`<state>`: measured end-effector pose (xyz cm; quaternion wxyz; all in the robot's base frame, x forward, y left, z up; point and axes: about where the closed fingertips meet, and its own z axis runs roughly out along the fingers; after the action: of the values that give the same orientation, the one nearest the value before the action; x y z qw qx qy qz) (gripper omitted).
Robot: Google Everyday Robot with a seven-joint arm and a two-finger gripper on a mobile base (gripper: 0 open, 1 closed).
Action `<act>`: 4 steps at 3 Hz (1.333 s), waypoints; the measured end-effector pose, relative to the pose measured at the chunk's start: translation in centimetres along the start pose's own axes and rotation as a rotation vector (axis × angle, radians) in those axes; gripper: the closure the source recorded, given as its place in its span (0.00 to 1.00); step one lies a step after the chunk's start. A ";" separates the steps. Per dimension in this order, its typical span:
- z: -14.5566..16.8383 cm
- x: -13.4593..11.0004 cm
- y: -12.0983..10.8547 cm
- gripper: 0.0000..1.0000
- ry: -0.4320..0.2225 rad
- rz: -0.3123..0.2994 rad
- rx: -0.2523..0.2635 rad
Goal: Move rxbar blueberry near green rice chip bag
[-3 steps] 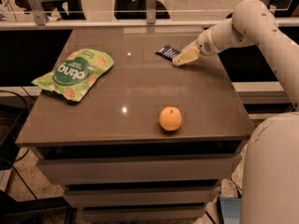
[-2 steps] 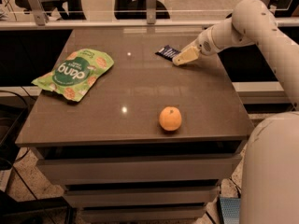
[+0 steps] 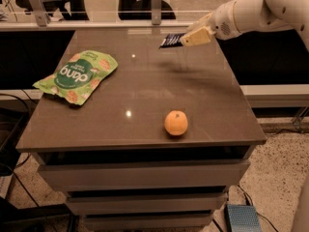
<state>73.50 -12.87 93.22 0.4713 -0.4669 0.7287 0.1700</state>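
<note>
The rxbar blueberry (image 3: 171, 40), a small dark navy wrapper, is held clear of the table at the far right, with its shadow on the tabletop below. My gripper (image 3: 189, 37) comes in from the right and is shut on the bar's right end. The green rice chip bag (image 3: 77, 76), bright green with white "dang" lettering, lies flat near the table's left edge, well apart from the bar.
An orange (image 3: 176, 123) sits near the front edge of the brown tabletop (image 3: 145, 95). A rail with chairs stands behind the table. My arm spans the upper right. A small blue box (image 3: 240, 217) lies on the floor at front right.
The gripper has lifted the rxbar blueberry up off the tabletop. The bag and the orange have not moved.
</note>
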 end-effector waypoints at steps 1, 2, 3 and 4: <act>-2.0 -2.7 1.7 1.00 -0.054 -0.032 -0.016; -0.7 -3.3 3.5 1.00 -0.102 -0.020 -0.068; 2.6 -2.9 5.8 1.00 -0.140 0.000 -0.141; 5.8 -2.9 8.5 1.00 -0.166 0.010 -0.225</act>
<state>69.75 -3.10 91.20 0.4735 -0.4975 0.6660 0.2911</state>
